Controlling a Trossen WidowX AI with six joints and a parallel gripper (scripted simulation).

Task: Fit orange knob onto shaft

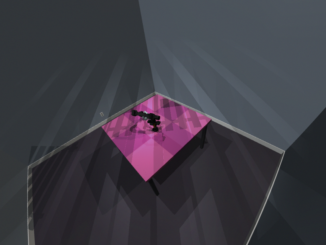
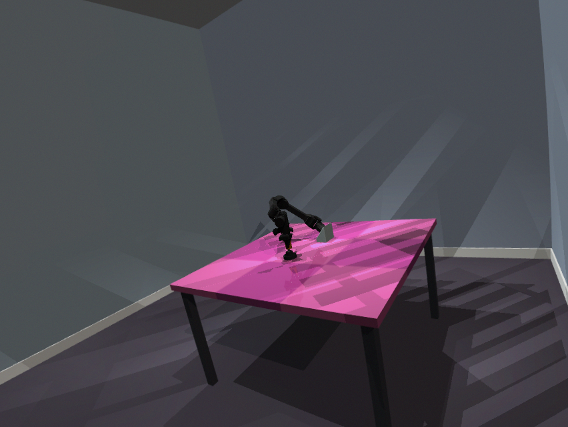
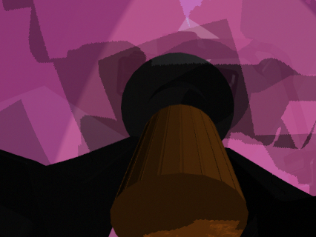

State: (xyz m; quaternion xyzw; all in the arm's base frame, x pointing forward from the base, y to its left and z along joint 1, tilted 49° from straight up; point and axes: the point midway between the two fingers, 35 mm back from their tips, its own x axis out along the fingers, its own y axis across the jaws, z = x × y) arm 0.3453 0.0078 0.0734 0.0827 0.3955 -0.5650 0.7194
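The orange knob [image 1: 154, 125] [image 2: 290, 246] [image 3: 182, 144] is a ribbed, tapered cylinder held upright. My gripper [image 1: 154, 124] [image 2: 289, 244] [image 3: 179, 151] is shut on it, with one black finger on each side. The round black pedestal [image 1: 155, 129] [image 2: 289, 255] [image 3: 174, 74] is directly below the knob and shows beyond its lower end in the wrist view. The silver shaft, its flat side and the hole under the knob are hidden. I cannot tell whether the knob's lower end touches the pedestal or is around the shaft.
The pink table [image 1: 147, 163] [image 2: 247, 285] carries the arm and pedestal. A grey wedge-shaped block [image 2: 326, 233] stands by the arm's base, behind the pedestal in the exterior view. Hard-edged shadows cross the table. Walls meet behind it.
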